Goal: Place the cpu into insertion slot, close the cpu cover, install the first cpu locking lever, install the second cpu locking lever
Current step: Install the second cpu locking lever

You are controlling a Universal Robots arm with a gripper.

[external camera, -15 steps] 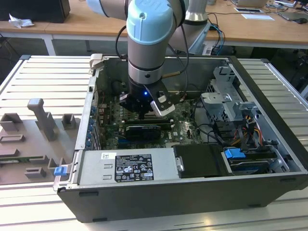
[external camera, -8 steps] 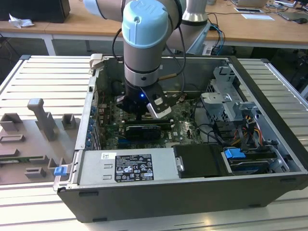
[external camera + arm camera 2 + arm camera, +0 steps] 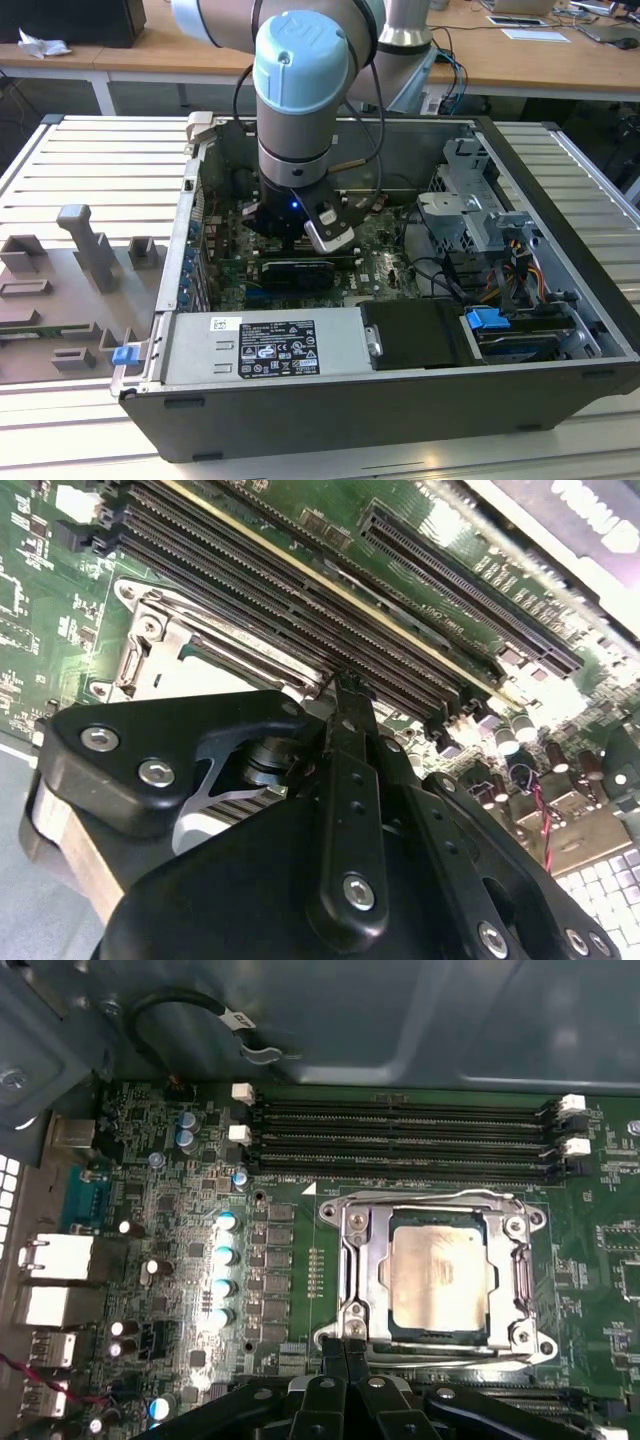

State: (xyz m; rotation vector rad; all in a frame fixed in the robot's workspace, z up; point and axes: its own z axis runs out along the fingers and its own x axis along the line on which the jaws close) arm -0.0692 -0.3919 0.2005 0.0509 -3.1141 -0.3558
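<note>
Gripper [image 3: 345, 1352] low over the socket's edge, fingertips pressed together with nothing visibly between them.

Seen in the first wrist view, the cpu [image 3: 438, 1278] already lies in the insertion slot [image 3: 352, 1270] with the cpu cover [image 3: 435, 1208] shut down around it. To my eye the levers are the step in hand; doing it well means pushing the wire steadily, sideways under its hook, without scraping the green board.

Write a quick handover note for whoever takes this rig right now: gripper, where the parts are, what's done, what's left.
Gripper: fingers together, holding nothing, tips at the socket's edge.
The cpu is seated in the insertion slot on the motherboard, inside the open computer case.
The cpu cover is down around the chip.
Done: placing, cover.
Left: I cannot tell whether either locking lever is latched; check both.
</note>
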